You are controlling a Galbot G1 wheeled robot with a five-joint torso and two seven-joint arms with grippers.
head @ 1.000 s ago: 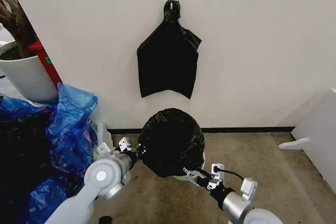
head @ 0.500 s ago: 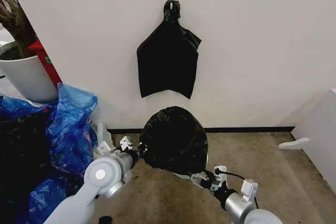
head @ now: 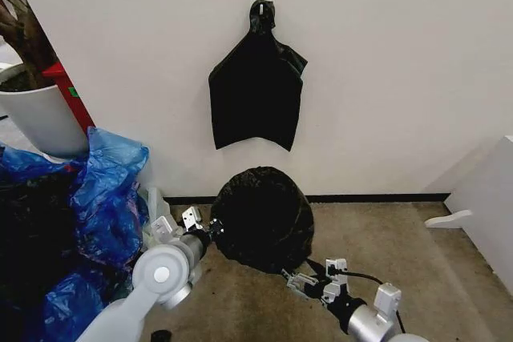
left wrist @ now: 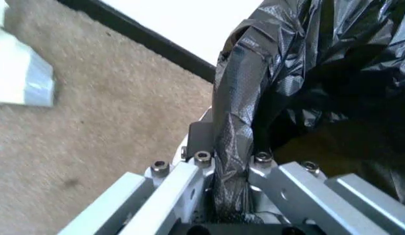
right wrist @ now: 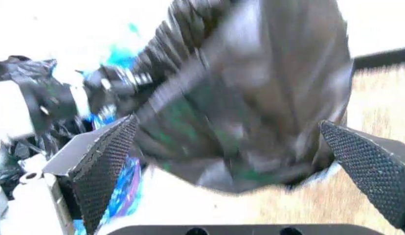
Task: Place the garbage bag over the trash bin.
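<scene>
The black crinkly garbage bag [head: 260, 218] sits on the trash bin by the wall, its mouth open at the top. My left gripper [head: 210, 228] is at the bag's left side, shut on a gathered fold of the plastic [left wrist: 232, 147], which runs down between its jaws. My right gripper [head: 300, 282] hovers low in front of the bag's right lower edge, apart from it. Its ribbed fingertips [right wrist: 101, 166] are spread wide, and the bag [right wrist: 255, 98] lies beyond them.
A second black bag [head: 256, 102] hangs from a wall hook above. Blue plastic bags [head: 104, 198] and a white plant pot [head: 44, 122] crowd the left. A white panel [head: 489, 198] stands at right. Bare carpet [head: 385, 238] lies right of the bag.
The bag has sunk a little and sits lower on the bin. My right gripper has drawn back from the bag's lower edge toward me. The left gripper keeps its hold in place.
</scene>
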